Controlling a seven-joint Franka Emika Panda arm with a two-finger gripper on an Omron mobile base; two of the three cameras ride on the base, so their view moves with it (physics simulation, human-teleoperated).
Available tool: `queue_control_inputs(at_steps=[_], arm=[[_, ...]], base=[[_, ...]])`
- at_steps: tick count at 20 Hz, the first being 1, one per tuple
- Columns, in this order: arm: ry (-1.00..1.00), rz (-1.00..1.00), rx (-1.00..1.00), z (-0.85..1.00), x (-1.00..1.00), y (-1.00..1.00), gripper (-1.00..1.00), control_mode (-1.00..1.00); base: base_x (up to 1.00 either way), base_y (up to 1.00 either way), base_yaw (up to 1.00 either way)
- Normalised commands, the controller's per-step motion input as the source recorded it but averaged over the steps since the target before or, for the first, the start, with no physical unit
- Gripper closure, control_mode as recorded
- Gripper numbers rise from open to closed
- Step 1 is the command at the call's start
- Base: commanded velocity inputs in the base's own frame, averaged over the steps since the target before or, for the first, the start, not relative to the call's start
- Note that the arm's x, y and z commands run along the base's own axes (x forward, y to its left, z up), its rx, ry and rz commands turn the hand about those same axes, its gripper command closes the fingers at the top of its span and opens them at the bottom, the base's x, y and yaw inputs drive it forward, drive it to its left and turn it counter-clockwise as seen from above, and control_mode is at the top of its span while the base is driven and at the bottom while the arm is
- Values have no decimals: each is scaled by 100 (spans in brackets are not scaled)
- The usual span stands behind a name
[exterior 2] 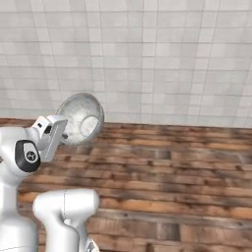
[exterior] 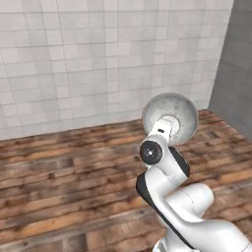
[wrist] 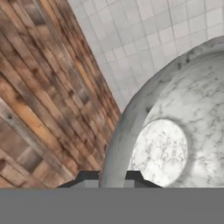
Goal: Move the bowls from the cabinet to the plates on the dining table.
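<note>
base views behind arm, sharing tiled wall (exterior: 98,59)

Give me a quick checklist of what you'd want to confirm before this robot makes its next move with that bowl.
1. Gripper shut on the grey speckled bowl, fingers either side of the rim: ok.
2. Bowl held level: not ok, it hangs on edge, opening sideways in the right base view.
3. Bowl empty: ok.
4. Bowl clear of the wooden floor and tiled wall: ok.
5. Dining table and plates in sight: not ok.
</note>
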Motion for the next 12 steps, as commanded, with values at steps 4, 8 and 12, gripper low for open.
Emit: queue_control_inputs(at_steps=[4,8,12], arm=[[0,0,0,0,0,0,100,100],[0,0,0,0,0,0,100,100],[0,0,0,0,0,0,100,100]], base=[[100,0,55],[95,0,60],[83,-2,61]])
